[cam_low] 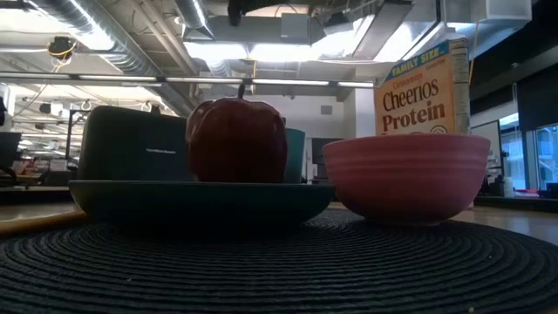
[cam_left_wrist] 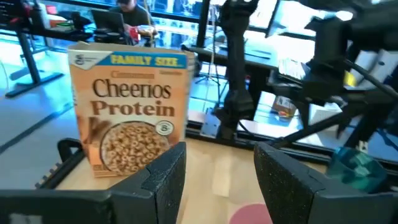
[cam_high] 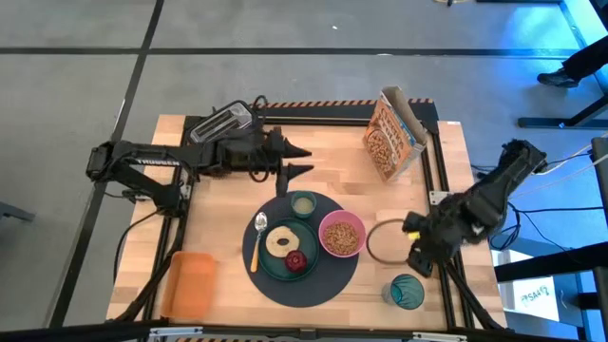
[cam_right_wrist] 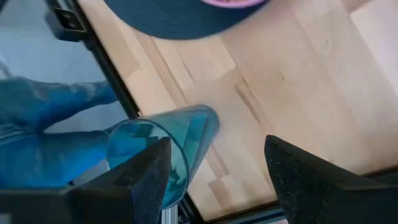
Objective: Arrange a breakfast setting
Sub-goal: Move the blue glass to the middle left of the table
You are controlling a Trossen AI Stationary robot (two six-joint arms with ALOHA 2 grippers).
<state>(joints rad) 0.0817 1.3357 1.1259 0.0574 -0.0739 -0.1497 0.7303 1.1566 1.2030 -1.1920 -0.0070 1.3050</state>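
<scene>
The round dark mat [cam_high: 309, 285] lies mid-table. On it sits the teal plate [cam_high: 271, 264] with the bagel [cam_high: 281, 241] and red apple [cam_high: 297, 260]. The orange-handled spoon [cam_high: 256, 242] rests on the mat just left of the plate. The pink bowl [cam_high: 341, 234] holds cereal, and the small pale cup [cam_high: 303, 203] stands at the mat's far edge. The teal tumbler [cam_high: 407, 291] stands upright off the mat, near the front right, and shows in the right wrist view [cam_right_wrist: 168, 143]. My left gripper [cam_high: 309, 161] is open and empty beyond the cup. My right gripper [cam_high: 414, 245] is open and empty above the table, just beyond the tumbler.
A Cheerios box [cam_high: 389, 133] stands at the far right. The black toaster [cam_high: 220, 122] is at the far left and the flat orange tray [cam_high: 193, 283] at the near left. The thin loop right of the bowl is a cable on my right gripper. Dark rails line the table's edges.
</scene>
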